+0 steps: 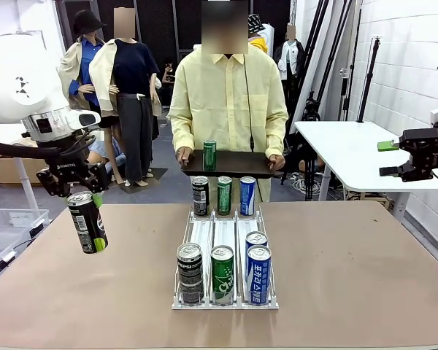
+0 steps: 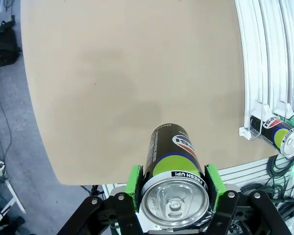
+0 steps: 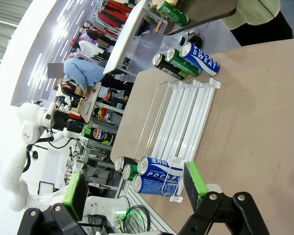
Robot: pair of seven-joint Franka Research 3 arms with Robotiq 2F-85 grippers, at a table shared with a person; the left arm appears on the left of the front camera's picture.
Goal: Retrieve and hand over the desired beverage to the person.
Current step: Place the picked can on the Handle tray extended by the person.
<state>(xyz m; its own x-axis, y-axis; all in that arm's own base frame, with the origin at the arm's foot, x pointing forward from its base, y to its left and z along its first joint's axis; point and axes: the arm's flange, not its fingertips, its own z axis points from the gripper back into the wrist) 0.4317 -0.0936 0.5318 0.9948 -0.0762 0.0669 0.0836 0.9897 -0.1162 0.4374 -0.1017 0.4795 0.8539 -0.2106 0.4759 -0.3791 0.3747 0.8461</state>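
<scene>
Above the brown worktop's (image 1: 350, 255) left side, the left hand (image 1: 84, 197) grips a tilted black-and-green drink can (image 1: 87, 226), the right hand (image 1: 387, 159) stands open, and the person (image 1: 226, 95) in a pale-yellow shirt holds a dark tray (image 1: 233, 162) opposite.

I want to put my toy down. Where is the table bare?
Right of the white rack the table is bare to its edge. Left is bare too, but the left gripper holds a black can above it. Cans crowd the rack's ends.
</scene>
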